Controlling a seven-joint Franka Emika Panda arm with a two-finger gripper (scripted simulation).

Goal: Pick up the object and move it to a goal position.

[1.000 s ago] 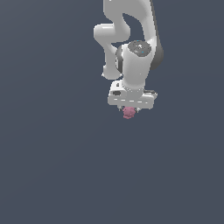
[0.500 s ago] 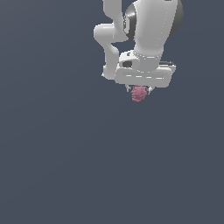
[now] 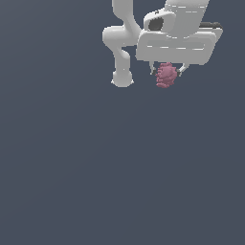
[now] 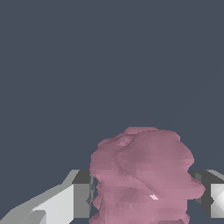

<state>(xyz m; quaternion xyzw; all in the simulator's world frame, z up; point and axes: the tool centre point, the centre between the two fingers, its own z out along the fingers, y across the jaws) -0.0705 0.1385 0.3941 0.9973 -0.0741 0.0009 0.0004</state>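
Object [image 3: 166,75] hangs pinched in our gripper [image 3: 167,72], upper right of frame; we should carry it smoothly, grip firm.

The small dusty-pink lumpy clump [image 3: 166,75] sits between the white gripper [image 3: 167,72] fingers [image 4: 65,202], directly beneath the hand.

The object [image 3: 166,75] is coloured a dusty pink throughout, with darker rose shading in the hollows between its bumps and one tiny pale glint. The pincer [image 3: 166,72] is rendered white, its fingers [image 4: 65,202] shaded light grey with dark grey pads. A uniform slate blue-grey is seen behind everything.
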